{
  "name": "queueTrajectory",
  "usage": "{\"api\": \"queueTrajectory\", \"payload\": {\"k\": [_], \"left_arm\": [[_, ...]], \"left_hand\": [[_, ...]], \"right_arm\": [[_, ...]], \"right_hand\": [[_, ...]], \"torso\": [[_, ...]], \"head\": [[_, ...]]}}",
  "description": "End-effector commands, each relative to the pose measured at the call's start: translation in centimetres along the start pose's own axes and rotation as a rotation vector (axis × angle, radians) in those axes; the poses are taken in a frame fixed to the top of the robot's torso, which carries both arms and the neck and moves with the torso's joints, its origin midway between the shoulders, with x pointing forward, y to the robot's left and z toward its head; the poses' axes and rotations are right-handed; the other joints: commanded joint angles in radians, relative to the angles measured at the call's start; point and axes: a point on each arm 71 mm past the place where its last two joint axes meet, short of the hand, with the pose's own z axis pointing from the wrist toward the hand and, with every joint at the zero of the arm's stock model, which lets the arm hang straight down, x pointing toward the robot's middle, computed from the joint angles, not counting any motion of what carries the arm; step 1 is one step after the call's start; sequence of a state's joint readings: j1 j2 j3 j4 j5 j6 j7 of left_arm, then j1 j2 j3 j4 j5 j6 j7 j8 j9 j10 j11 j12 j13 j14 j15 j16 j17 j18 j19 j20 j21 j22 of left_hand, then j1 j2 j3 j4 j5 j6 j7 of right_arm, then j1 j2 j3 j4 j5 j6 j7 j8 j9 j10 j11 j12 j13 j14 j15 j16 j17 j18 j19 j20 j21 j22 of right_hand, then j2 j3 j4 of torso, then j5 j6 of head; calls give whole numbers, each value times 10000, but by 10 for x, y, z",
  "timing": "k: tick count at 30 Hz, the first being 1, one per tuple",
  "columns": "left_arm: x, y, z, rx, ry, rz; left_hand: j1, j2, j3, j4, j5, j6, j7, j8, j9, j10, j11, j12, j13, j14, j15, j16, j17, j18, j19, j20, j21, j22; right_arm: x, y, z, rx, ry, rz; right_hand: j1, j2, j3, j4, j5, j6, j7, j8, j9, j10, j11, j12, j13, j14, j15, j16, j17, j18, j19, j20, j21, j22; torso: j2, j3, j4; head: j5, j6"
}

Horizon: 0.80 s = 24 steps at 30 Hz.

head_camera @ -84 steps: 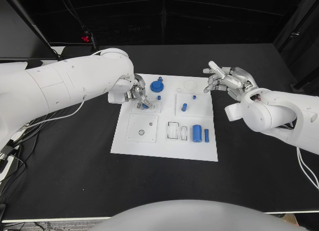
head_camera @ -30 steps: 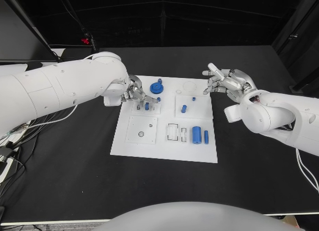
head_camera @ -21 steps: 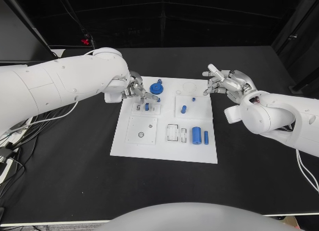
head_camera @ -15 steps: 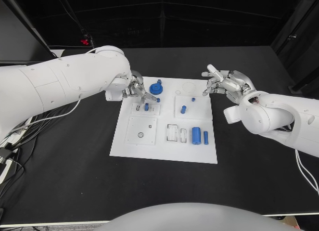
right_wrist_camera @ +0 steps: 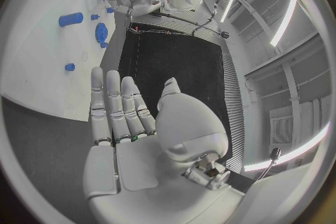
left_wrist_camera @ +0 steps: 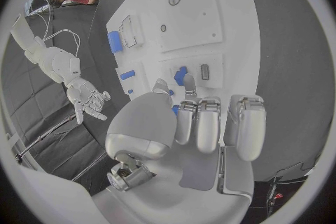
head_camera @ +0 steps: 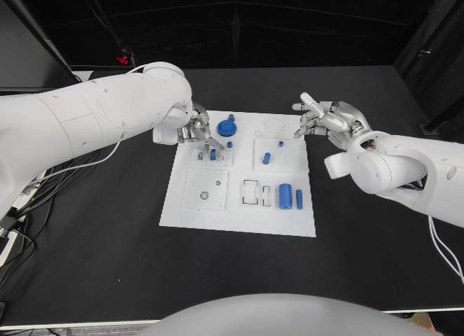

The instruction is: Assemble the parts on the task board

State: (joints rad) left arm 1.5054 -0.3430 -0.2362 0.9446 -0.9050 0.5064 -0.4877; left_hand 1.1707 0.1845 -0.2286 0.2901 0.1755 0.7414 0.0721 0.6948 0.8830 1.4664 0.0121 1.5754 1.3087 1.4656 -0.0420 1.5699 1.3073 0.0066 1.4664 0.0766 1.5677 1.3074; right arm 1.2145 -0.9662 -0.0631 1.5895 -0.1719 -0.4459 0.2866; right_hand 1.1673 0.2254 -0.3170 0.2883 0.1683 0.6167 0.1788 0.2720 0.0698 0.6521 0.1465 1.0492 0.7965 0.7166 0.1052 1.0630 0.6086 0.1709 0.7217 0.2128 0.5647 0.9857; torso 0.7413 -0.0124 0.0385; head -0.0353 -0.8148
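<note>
The black table (head_camera: pixel 110 238) fills most of the head view. The white board (head_camera: pixel 242 213) lies at its centre, running from upper middle to just below centre.

The left hand (head_camera: pixel 199 130) sits over the board's upper left corner, fingers curled down together above a small blue peg (head_camera: pixel 213 154) in the square plate there. Whether the fingertips touch or pinch that peg cannot be told; in the left wrist view the fingers (left_wrist_camera: pixel 208 123) hang close above it.

The right hand (head_camera: pixel 327 117) hovers off the board's upper right corner, fingers spread and extended, holding nothing.

On the board: a round blue gear (head_camera: pixel 227 127) at upper centre, a blue cylinder (head_camera: pixel 285 195) at lower right, a thinner blue pin (head_camera: pixel 298 199) just beside it, and a short blue piece (head_camera: pixel 266 158) in the middle right plate.
</note>
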Motion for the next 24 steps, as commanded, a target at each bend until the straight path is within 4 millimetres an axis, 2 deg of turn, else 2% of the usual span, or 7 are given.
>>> {"api": "queueTrajectory", "payload": {"k": [1, 8, 13, 14, 15, 17, 24], "left_arm": [[1, -1, 0, -84, 316, 224], [1, -4, 2, -46, 310, 225], [1, -5, 3, -53, 232, 182], [1, -5, 3, -58, 228, 180], [1, -5, 3, -73, 225, 176], [0, -5, 3, -89, 225, 169], [1, -4, 5, -136, 278, 155]], "left_hand": [[93, 9, 53, -3, 35, 58, -44, -35, -11, 1044, -24, -46, 2621, 1052, -30, 9, 2635, -66, 1044, -12, 31, 2634], [74, 53, 32, 23, 58, 106, -45, -29, -18, 1044, -25, -46, 2621, 1052, -31, 9, 2635, -66, 1044, -13, 31, 2634], [103, 197, 38, 22, 108, 209, -69, -8, -25, 1044, -43, -46, 2621, 1052, -39, 9, 2635, -66, 1044, -18, 31, 2634], [128, 271, 52, 21, 190, 235, -80, -9, -30, 1044, -54, -46, 2621, 1052, -45, 9, 2635, -66, 1044, -20, 31, 2634], [185, 350, 64, 23, 456, 257, -97, -26, -44, 1044, -71, -46, 2621, 1052, -58, 9, 2635, -66, 1044, -27, 31, 2634], [263, 390, 64, 17, 704, 274, -115, -48, -60, 1044, -85, -46, 2621, 1052, -69, 9, 2635, -66, 1044, -37, 31, 2634], [395, 418, 56, 11, 942, 272, -131, -99, -89, 1044, -100, -46, 2621, 1052, -83, 9, 2635, -66, 1044, -51, 31, 2634]], "right_arm": [[2, 1, 0, -78, 94, 40], [2, 1, 0, -77, 90, 39], [2, 2, 0, -79, 106, 44], [2, 2, 0, -79, 106, 44], [2, 2, 0, -79, 101, 42], [2, 1, 0, -80, 96, 41], [3, 2, 0, -87, 111, 45]], "right_hand": [[43, 83, -8, 4, 48, -58, 107, 70, 1, -63, -9, 56, -15, -52, 13, 62, -14, 92, 4, 42, -39, -11], [43, 83, -8, 4, 48, -58, 107, 70, 1, -63, -9, 56, -15, -52, 13, 62, -14, 92, 4, 42, -39, -11], [55, 87, -6, 2, 64, -65, 111, 81, 0, -62, -9, 65, -28, -55, 13, 71, -27, 93, 6, 43, -40, -13], [61, 89, -6, 1, 72, -68, 113, 86, -1, -61, -9, 69, -34, -57, 13, 75, -33, 93, 7, 43, -41, -14], [61, 89, -6, 1, 72, -68, 113, 86, -1, -61, -9, 69, -34, -57, 13, 75, -33, 93, 7, 43, -41, -14], [61, 89, -6, 1, 72, -68, 113, 86, -1, -61, -9, 69, -34, -57, 13, 75, -33, 93, 7, 43, -41, -14], [61, 89, -6, 1, 72, -68, 113, 86, -1, -61, -9, 69, -34, -57, 13, 75, -33, 93, 7, 43, -41, -14]], "torso": [[-1, -2, 2], [2, -7, -7], [0, -6, -7], [1, -6, -4], [3, -4, 0], [4, -3, 6], [0, -5, -2]], "head": [[8, -14], [-6, -10], [-7, -22], [-9, -21], [-11, -17], [-16, -24], [-10, -59]]}}
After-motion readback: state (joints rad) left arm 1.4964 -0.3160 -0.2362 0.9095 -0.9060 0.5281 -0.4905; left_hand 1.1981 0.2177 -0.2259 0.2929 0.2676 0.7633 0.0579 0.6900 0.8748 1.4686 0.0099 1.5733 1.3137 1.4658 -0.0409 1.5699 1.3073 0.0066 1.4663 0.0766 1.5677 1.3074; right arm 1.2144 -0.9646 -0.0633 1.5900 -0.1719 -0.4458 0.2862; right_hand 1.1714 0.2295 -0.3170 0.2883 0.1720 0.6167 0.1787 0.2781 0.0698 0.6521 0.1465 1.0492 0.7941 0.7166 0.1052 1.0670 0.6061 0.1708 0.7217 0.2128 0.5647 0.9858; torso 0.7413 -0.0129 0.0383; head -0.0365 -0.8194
